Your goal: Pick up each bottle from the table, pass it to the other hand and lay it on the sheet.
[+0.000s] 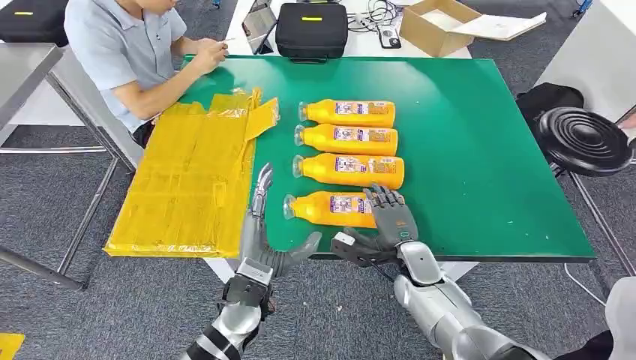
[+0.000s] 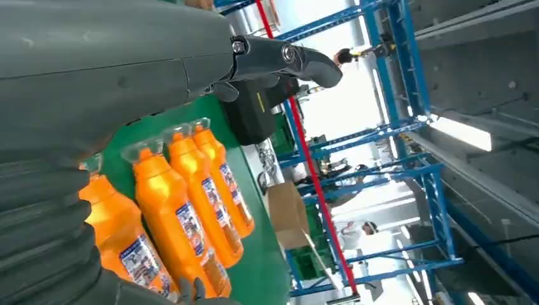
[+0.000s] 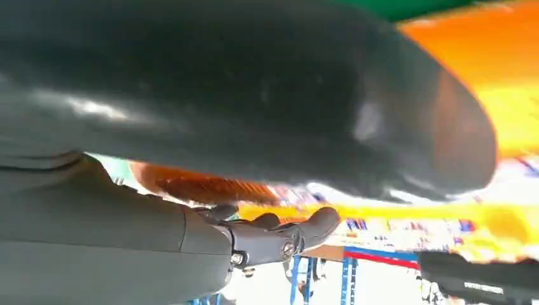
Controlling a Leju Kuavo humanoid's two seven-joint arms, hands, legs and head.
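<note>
R hand (image 1: 390, 214) over base of nearest bottle (image 1: 330, 209) at bench (image 1: 487, 150) front edge, fingers draped, grip unclear. L hand (image 1: 262, 225) wide, empty. Step: first pick. Next: close, lift, pass across to L.

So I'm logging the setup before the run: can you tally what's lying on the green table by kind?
Orange bottles: 4 (nearest the robot, then, farthest)
Yellow sheet: 1
Total: 5
The right hand rests its fingers on the nearest bottle.
</note>
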